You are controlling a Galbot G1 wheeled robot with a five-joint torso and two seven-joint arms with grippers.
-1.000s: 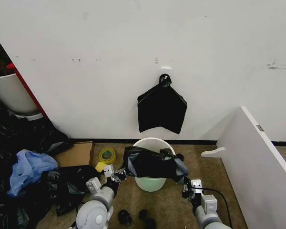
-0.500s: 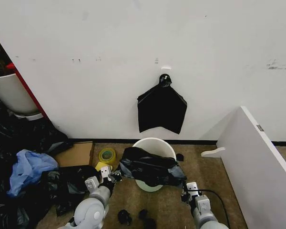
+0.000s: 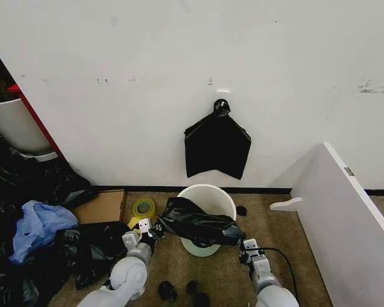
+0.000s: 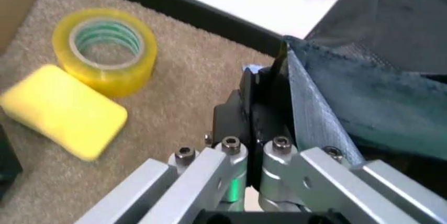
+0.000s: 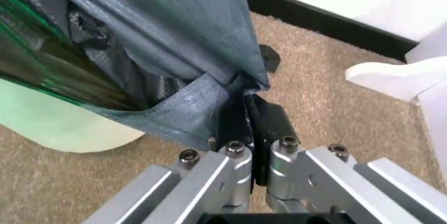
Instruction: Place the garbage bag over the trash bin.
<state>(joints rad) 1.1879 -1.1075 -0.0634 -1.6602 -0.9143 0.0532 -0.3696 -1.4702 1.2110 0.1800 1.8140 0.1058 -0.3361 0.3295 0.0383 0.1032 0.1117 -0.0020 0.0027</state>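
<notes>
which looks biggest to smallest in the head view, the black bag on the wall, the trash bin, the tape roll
1. Black bag on the wall
2. Trash bin, partly covered by the garbage bag
3. Tape roll

We saw a yellow tape roll (image 4: 104, 50) on the carpet (image 3: 224, 281) just beyond the left gripper (image 3: 155, 231), with a yellow sponge (image 4: 63, 110) just beside it. Farther out on that gripper's side lay a cardboard box (image 3: 101, 206), then a blue plastic bag (image 3: 35, 227) among a heap of dark bags (image 3: 89, 249). Well beyond both grippers, a knotted black bag bundle (image 3: 216, 148) hung on the white wall (image 3: 115, 77). A small dark object (image 5: 269, 56) lay just beyond the right gripper (image 3: 242, 246), and a white board (image 3: 345, 211) stood well out to that side.
</notes>
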